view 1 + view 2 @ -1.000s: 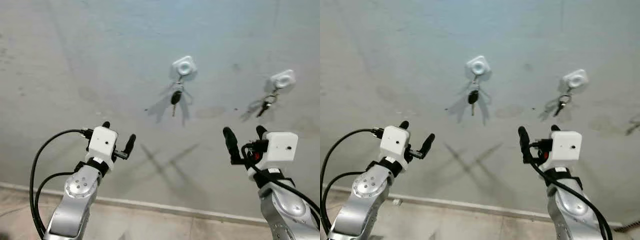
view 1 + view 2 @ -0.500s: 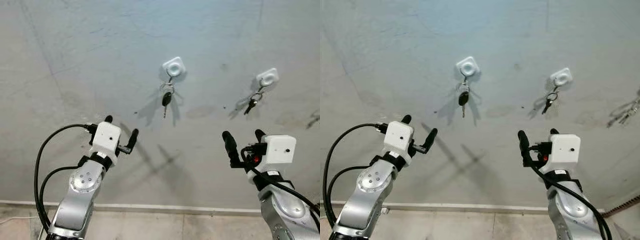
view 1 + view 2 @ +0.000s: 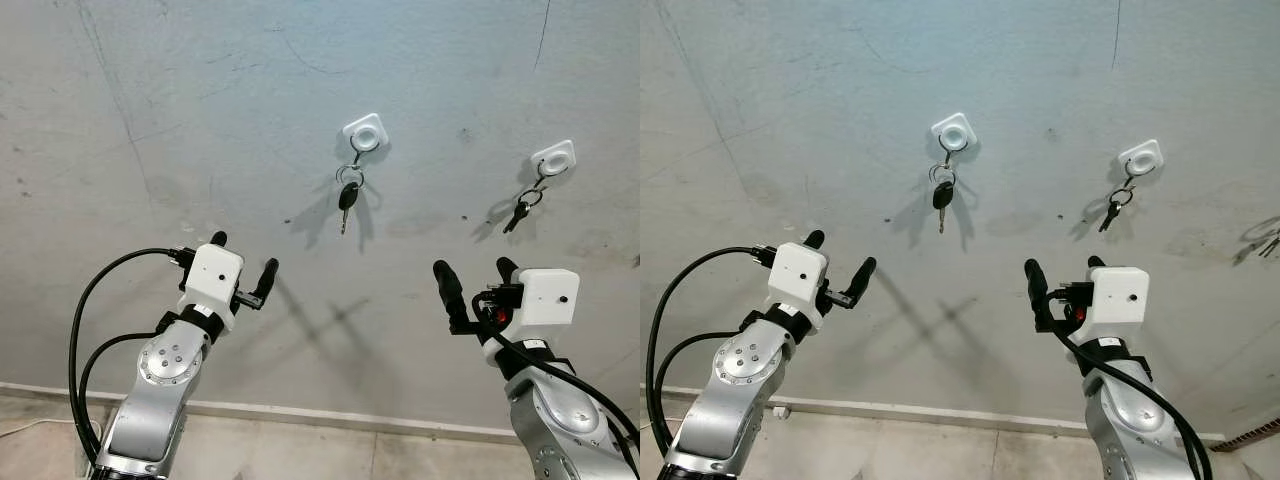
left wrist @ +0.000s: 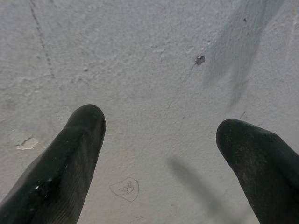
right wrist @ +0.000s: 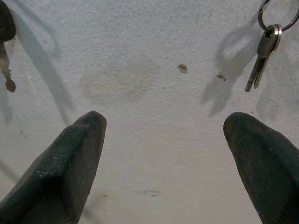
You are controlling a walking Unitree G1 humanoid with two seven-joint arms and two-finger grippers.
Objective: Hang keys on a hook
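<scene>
Left gripper (image 3: 242, 270) — two long black fingers (image 4: 70, 158) spread apart, nothing between them; raised before the wall at the scene's left, low and left of the hooks. White camera block behind the fingers, silver arm with a black looped cable (image 3: 85, 340) trailing below.

Right gripper (image 3: 472, 280) — two long black fingers (image 5: 65, 163) likewise spread, empty; raised at the scene's right, below the gap between the two hooks. White block and silver arm behind it.

Black-headed key on a metal ring (image 3: 346, 196) — hanging from the white square wall hook with a round centre (image 3: 365, 134), middle of the wall; well apart from both grippers, above and between them. Its shadows fan out on the plaster to either side.

Small silver keys on a ring (image 3: 519, 210) — hanging from a second white square wall hook (image 3: 554, 158), to the right of the first, above the right gripper. In the right wrist view the silver keys (image 5: 264, 53) hang beyond the fingers.

Rough grey plaster wall (image 3: 180, 120) — scratched and stained; a pale skirting strip (image 3: 300, 412) runs along its foot, with tiled floor (image 3: 260, 455) nearest.
</scene>
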